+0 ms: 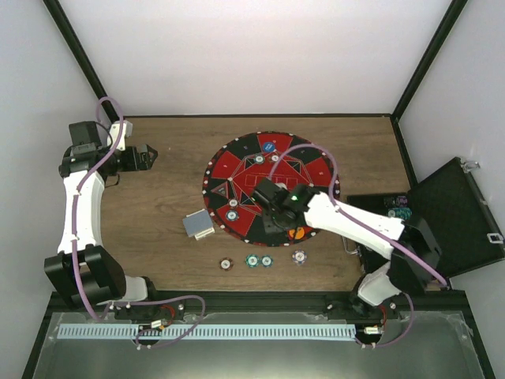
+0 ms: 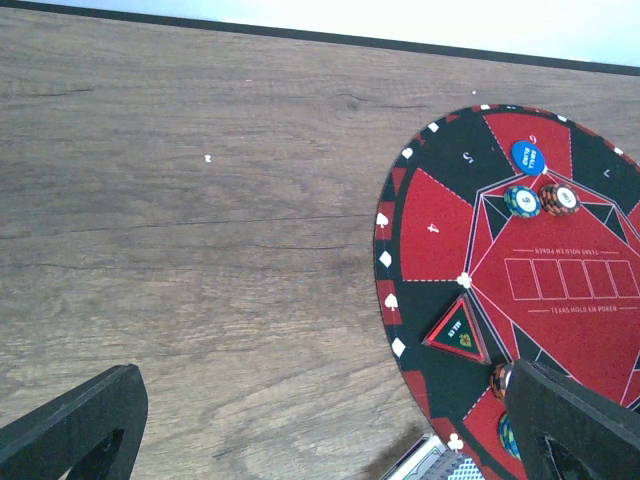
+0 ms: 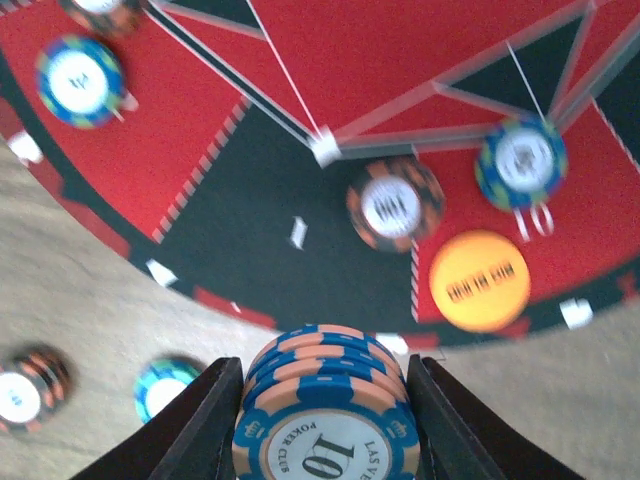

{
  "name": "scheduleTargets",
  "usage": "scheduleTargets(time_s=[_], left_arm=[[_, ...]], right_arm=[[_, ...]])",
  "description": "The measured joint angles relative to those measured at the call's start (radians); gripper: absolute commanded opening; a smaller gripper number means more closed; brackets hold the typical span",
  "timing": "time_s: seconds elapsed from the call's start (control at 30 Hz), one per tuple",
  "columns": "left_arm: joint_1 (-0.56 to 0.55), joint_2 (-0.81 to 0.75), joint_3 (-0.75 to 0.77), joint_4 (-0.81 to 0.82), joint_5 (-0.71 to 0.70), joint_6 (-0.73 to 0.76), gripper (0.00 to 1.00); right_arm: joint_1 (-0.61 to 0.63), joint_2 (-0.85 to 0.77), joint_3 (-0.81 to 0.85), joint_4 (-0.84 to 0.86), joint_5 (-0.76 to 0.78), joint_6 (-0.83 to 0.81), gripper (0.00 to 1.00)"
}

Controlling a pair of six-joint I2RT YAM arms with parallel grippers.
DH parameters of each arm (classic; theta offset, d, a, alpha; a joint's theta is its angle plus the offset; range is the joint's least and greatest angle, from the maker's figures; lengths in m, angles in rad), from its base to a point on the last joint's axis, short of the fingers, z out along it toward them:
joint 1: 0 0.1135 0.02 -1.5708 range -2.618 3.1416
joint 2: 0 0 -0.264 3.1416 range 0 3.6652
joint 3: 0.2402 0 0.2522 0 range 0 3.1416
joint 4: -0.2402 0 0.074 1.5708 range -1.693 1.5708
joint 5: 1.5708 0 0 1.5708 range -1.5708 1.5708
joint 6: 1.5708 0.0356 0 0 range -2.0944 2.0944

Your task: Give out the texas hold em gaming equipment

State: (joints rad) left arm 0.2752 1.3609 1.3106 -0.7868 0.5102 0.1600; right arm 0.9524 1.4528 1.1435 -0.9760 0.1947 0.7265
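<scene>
We see our right gripper (image 3: pixel 325 415) pinching a stack of blue-and-peach chips (image 3: pixel 322 375) marked 10 over the near rim of the mat (image 3: pixel 250 215), near the orange disc (image 3: pixel 479 281), while our left gripper (image 2: pixel 320 430) hangs spread above the wooden table (image 2: pixel 200 250), left of the mat.

Red-and-black mat (image 1: pixel 272 170), orange disc (image 3: pixel 479 281)
</scene>
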Motion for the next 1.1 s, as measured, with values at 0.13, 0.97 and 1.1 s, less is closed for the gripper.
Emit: scheduleTargets(time_s=[0.13,0.97,1.1], left_arm=[[0.0,0.0,0.0,0.0,-0.001,0.0,1.0],[0.0,-0.004,0.0,0.0,-0.002,0.0,1.0],[0.0,-0.004,0.0,0.0,-0.006,0.0,1.0]], right_arm=[[-0.004,0.159,0.159,0.043,0.021,-0.068,0.23],[-0.139,0.892,0.868,0.149,-0.028,-0.347,0.22],[-0.138,0.933,0.884,0.146,-0.027,-0.353,0.22]])
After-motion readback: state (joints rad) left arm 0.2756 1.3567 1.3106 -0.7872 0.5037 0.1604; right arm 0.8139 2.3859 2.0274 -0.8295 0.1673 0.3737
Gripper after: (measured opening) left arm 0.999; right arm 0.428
